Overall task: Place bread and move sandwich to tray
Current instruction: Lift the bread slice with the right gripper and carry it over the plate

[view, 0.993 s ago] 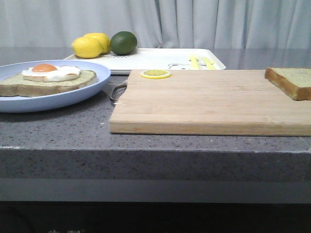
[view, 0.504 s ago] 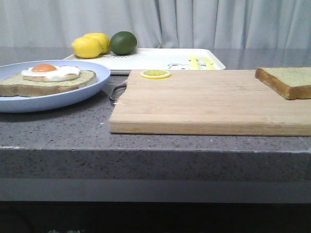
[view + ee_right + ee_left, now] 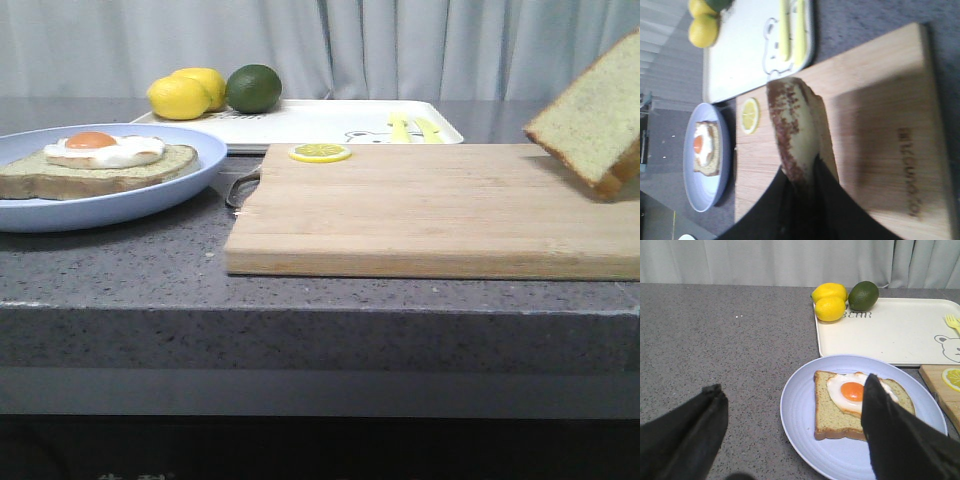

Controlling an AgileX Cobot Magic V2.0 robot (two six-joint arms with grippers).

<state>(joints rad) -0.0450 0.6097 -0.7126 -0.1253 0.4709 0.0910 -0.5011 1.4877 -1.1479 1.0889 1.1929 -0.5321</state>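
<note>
The plain bread slice (image 3: 596,120) hangs tilted above the right end of the wooden cutting board (image 3: 420,205). My right gripper (image 3: 802,172) is shut on the bread (image 3: 792,127) and holds it edge-up over the board. The pale blue plate (image 3: 60,205) at the left carries one bread slice with a fried egg (image 3: 105,148). My left gripper (image 3: 792,395) is open above the plate (image 3: 805,430), one finger (image 3: 890,430) over the egg slice (image 3: 840,405). The white tray (image 3: 330,122) lies at the back and also shows in the left wrist view (image 3: 885,332).
Two lemons (image 3: 185,92) and a lime (image 3: 253,87) sit on the tray's left end, yellow cutlery (image 3: 412,128) on its right end. A lemon slice (image 3: 320,153) lies at the board's back left corner. The grey counter's front edge (image 3: 300,300) runs below.
The bread slice has lifted off the board's right end and tipped up on edge, after sliding slightly left. The plate, egg slice and tray have not moved.
</note>
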